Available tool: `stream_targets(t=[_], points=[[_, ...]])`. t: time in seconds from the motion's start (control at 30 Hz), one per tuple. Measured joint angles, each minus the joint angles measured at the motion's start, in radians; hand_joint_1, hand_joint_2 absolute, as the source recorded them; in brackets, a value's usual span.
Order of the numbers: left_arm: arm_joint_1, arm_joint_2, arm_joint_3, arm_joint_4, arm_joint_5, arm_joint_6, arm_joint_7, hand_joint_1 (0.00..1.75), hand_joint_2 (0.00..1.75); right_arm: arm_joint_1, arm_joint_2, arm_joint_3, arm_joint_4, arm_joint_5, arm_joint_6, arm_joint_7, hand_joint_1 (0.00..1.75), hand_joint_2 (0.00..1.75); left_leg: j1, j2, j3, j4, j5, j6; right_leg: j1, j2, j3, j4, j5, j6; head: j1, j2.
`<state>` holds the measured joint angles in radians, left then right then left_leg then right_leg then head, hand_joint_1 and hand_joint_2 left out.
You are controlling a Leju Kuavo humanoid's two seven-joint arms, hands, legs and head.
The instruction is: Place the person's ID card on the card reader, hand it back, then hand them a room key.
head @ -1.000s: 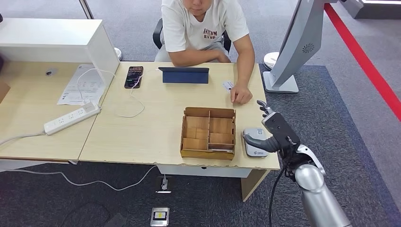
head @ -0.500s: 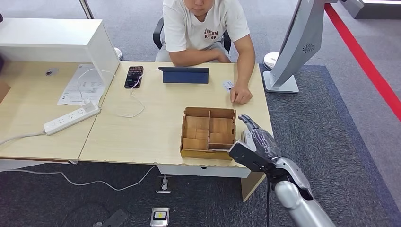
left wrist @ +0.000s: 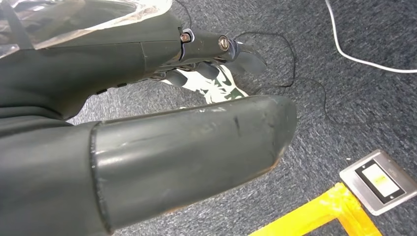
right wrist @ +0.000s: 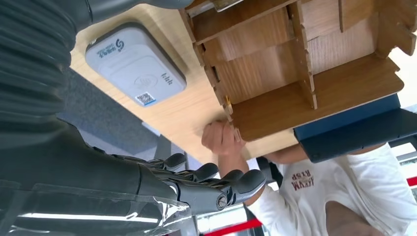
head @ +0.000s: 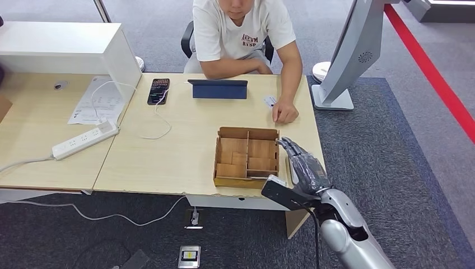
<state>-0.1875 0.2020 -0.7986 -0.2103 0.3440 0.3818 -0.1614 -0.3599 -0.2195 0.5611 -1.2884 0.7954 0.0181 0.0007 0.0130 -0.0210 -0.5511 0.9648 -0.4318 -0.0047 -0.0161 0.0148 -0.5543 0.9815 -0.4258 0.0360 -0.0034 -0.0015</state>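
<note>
Hand state first: right hand [head: 302, 168] hovers over the desk's near right corner, fingers extended and apart, nothing in them; right wrist view confirms bare fingertips [right wrist: 246, 181]. Left hand [left wrist: 147, 147] hangs low over carpet; its view shows a thick thumb and 1 set of dark fingers partly curled, nothing visibly held, but I cannot tell if it is spread or closed. ID card [head: 270, 101] lies flat on the desk [head: 157, 157] at the far right, just beside the person's hand [head: 285, 114], which rests on the tabletop. From the right hand the card is straight ahead and slightly inward, past the wooden tray [head: 247, 157]; its long axis runs diagonally, roughly toward the person. Card reader [right wrist: 135, 64] sits directly under the right hand in the head view, just beside the tray's right wall, near the desk's right edge. Right arm is clearly the nearer one. My read: step 1 not yet done, card still on the person's side. Reach lane is the strip between tray and right desk edge, narrow, so the tray wall and the person's hand are the collision risks. Thin flat card will likely need an edge slide or a handover. Tablet [head: 218, 88] and phone [head: 158, 90] sit well apart, further left.
</note>
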Motion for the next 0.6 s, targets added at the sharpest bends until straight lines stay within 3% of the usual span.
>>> stream_targets(t=[0.3,0.6], points=[[-0.010,-0.002,0.000,0.000,-0.031,0.000,0.019,0.00,0.00,0.016,0.016,0.029,0.028,0.097,-0.147,0.018,0.00,1.75,0.000,0.000,0.000,0.000,0.000,0.000,0.000,0.000,0.000,0.000,0.000,0.000,0.000,0.000],[-0.025,-0.004,0.000,0.000,-0.045,-0.003,0.034,0.00,0.00,-0.001,0.066,0.055,0.135,0.132,-0.174,-0.017,0.00,1.75,0.000,0.000,0.000,0.000,0.000,0.000,0.000,0.000,0.000,0.000,0.000,0.000,0.000,0.000]])
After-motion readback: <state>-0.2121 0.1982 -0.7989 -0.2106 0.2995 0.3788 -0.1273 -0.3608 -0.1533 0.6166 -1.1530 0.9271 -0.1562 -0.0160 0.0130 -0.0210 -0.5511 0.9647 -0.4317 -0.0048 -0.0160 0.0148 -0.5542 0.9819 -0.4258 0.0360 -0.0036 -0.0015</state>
